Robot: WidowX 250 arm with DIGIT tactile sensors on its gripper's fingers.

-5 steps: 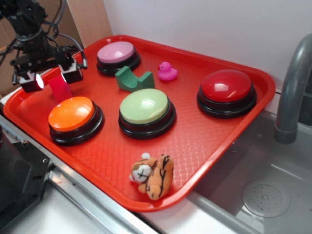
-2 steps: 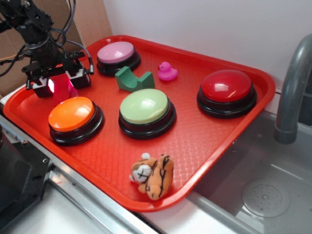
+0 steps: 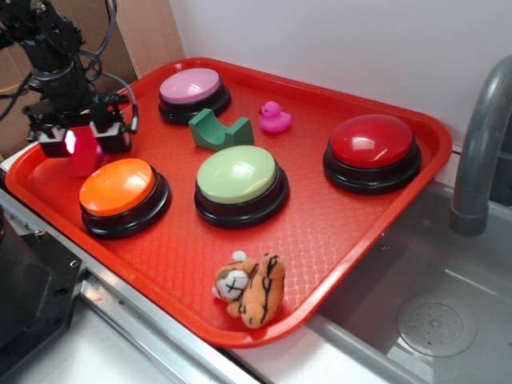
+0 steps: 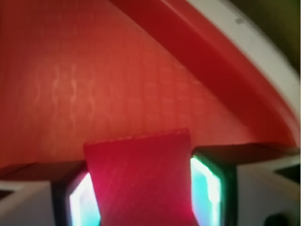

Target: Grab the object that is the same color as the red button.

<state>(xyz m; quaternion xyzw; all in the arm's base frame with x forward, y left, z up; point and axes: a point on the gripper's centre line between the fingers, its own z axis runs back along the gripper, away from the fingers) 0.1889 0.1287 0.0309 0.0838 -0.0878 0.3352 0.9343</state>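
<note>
Gripper (image 3: pixel 80 142) sits low over the near-left corner of the red tray (image 3: pixel 320 232), just behind the orange button (image 3: pixel 118 186). Its fingers (image 4: pixel 207 186) are closed in against the red block (image 3: pixel 84 158); the wrist view shows the block (image 4: pixel 141 181) standing between the two lit pads, touching both, its top edge clear of them. Whether the block's lower edge rests on the tray floor cannot be told.

The red button (image 3: pixel 371 142) stands at the right side of the tray, well apart from the gripper. Pink button (image 3: pixel 192 86) is at the back, with the green arch block (image 3: pixel 216 130) just in front of it and the pink duck (image 3: pixel 274 118) beside that. Green button (image 3: pixel 238 176) occupies the centre. A plush tiger (image 3: pixel 252 289) lies near the front rim. A grey faucet (image 3: pixel 480 152) rises at the right, off the tray.
</note>
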